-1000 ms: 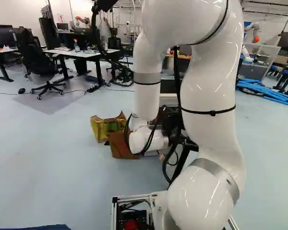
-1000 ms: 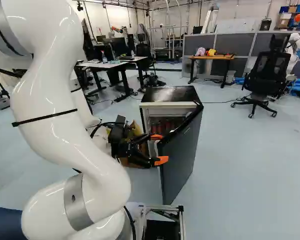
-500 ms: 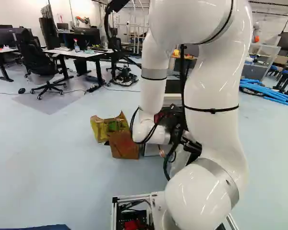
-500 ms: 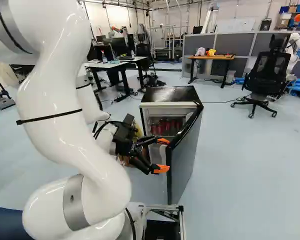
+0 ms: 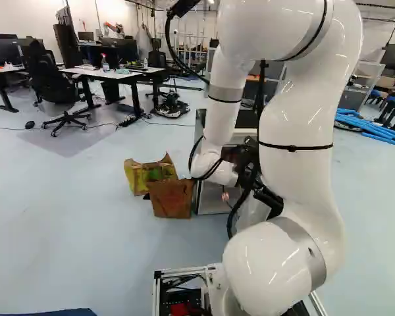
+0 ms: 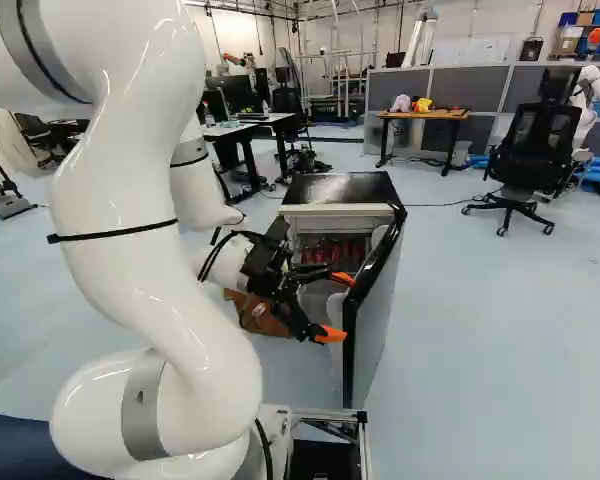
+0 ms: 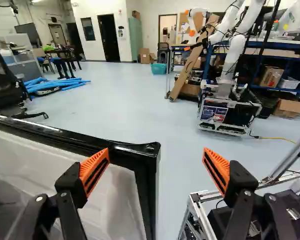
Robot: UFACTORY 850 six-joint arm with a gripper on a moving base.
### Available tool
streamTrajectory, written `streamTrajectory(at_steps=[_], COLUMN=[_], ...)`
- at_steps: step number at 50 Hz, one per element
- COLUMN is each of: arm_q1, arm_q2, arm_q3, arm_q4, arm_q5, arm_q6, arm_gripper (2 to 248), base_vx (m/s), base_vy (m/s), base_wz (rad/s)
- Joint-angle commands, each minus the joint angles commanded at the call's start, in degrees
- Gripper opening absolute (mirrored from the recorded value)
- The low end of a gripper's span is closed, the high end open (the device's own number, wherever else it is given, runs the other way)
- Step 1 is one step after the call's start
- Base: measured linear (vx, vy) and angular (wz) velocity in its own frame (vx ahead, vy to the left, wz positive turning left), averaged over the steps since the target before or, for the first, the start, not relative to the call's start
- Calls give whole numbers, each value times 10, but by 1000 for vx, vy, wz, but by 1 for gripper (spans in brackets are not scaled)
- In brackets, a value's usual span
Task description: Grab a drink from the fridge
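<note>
"How is the pincer [image 6: 338, 306] looking?"

"Its fingers are standing wide apart, and they're gripping nothing. In the wrist view, one orange pad [image 7: 94, 170] is showing right against the black edge of the fridge door [image 6: 378, 320], though I can't tell whether it's touching. The other pad is hanging off to the side, apart from the door."

"And the drinks?"

"The red drinks [image 6: 330, 250] are sitting inside the fridge [image 6: 340, 188], whose door is standing open. They're lying farther from the base than the pincer, well apart from its fingers. The wrist view isn't showing them."
</note>
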Motion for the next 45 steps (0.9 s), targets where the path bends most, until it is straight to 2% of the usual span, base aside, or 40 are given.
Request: streamTrajectory(at_steps=[21, 45], arm_q1=[-82, -160], arm_q2=[-11, -30], arm_q3=[-53, -111], arm_q4=[0, 14], arm_q5=[-16, -25], arm_q6=[0, 0], arm_gripper=[247, 247], base_vx=[0, 0], base_vy=[0, 0], base_wz=[0, 0])
